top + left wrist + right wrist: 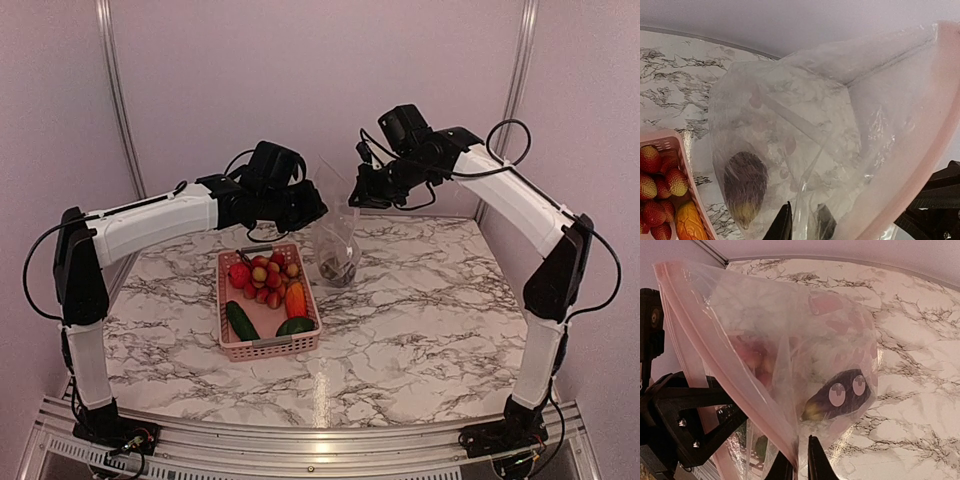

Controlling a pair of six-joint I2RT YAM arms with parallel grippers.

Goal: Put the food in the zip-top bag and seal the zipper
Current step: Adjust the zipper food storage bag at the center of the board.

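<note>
The zip-top bag (335, 235) hangs upright between my two grippers, over the table's far middle. A purple eggplant (338, 268) lies at its bottom, also seen as the eggplant (745, 187) and the eggplant (840, 395). The pale pink zipper (725, 370) runs along the mouth, and shows as the zipper (935, 125) too. My right gripper (801, 465) pinches the mouth edge between nearly closed fingers. My left gripper (804, 225) straddles the bag wall, one finger outside and one seen through the film, with a small gap. The remaining food (265, 275) sits in the pink basket (270, 348).
The basket holds red and tan balls (660, 185), an orange fruit (296, 298), a cucumber (241, 320) and a green pepper (296, 326). It stands left of the bag on the marble table (420, 320). Pink walls with metal posts (115, 90) close the back.
</note>
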